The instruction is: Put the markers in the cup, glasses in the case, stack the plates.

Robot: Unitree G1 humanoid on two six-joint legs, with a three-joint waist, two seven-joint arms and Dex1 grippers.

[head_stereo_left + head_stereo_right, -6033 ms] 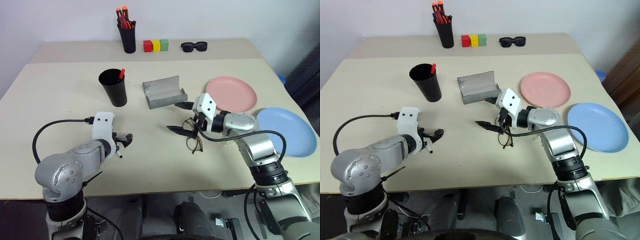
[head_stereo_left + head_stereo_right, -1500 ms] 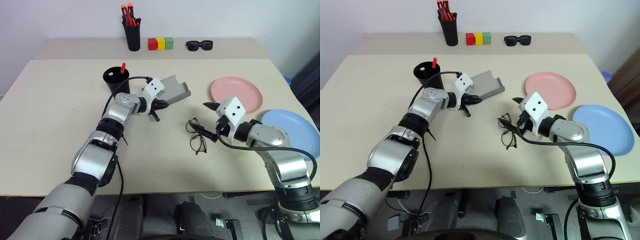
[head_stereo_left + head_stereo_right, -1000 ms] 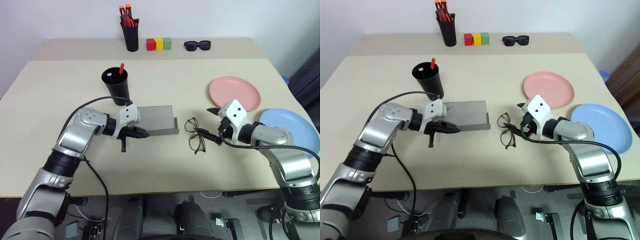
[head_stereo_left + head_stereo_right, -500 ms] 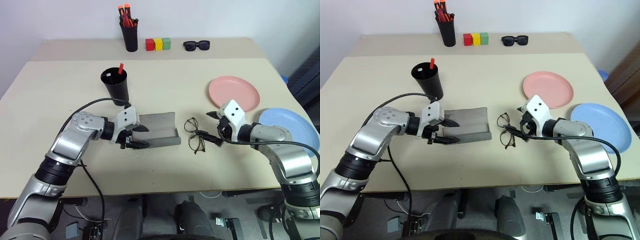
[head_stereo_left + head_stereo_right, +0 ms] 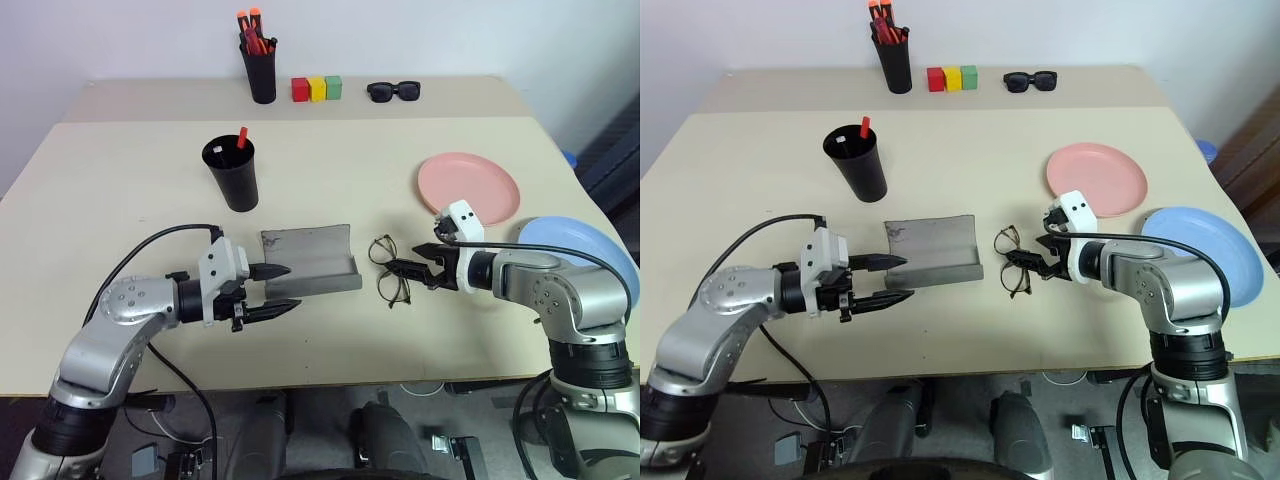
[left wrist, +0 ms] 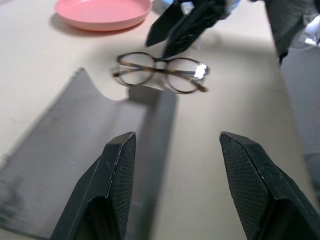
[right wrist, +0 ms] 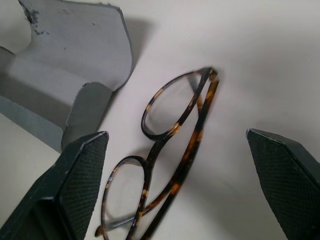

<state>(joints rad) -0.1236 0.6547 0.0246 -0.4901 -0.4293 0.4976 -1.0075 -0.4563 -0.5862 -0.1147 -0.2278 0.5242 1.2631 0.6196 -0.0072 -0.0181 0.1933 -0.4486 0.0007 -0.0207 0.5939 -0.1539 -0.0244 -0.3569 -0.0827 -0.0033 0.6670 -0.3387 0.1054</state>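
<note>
the glasses [image 5: 389,268] lay on the bench [image 5: 120,190] beside the open case [image 5: 309,261]; light, thin-framed and fragile, best pinched at the bridge. both grippers' jaws stood apart, empty.

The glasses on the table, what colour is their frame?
The glasses have a mottled brown and dark tortoiseshell frame with clear lenses. The right wrist view shows it best.

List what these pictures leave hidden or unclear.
- Inside of the black cup: head views show only a red marker tip above the rim; a second marker there cannot be told.
- Blue plate: its near side is covered by the right arm in both head views.
- Case: cut off by the left wrist view's edge and by the left claw's fingers.
- Glasses: cut off at the right wrist view's edge.
</note>
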